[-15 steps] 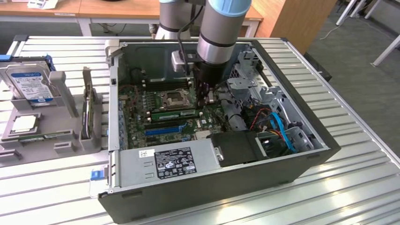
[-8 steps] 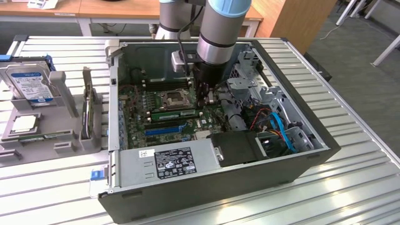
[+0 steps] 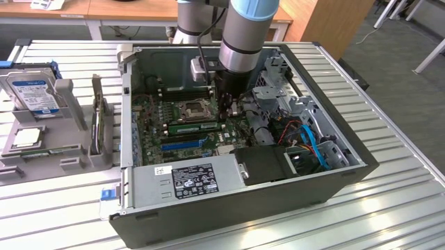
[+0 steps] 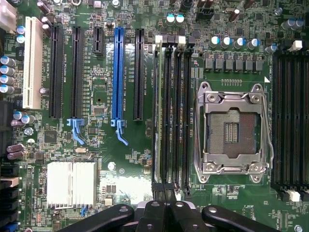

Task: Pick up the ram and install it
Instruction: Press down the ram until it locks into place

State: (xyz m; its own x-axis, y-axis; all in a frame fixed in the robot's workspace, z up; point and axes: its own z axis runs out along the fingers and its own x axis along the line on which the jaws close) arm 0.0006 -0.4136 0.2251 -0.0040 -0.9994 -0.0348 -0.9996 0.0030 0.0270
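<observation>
And the gripper (image 4: 164, 205) is clenched tight right over the memory slots (image 4: 173, 116) beside the empty processor socket (image 4: 233, 131), pressing edge-down on the ram (image 4: 158, 111) standing in the outermost slot, presumably to seat it.

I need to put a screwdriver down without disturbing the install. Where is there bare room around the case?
Free: the slatted table on the exterior view's right of the computer case, and the strip in front of it. Crowded: the grey parts holder with the hard drive on the left, and the case interior, where the tool is.
</observation>
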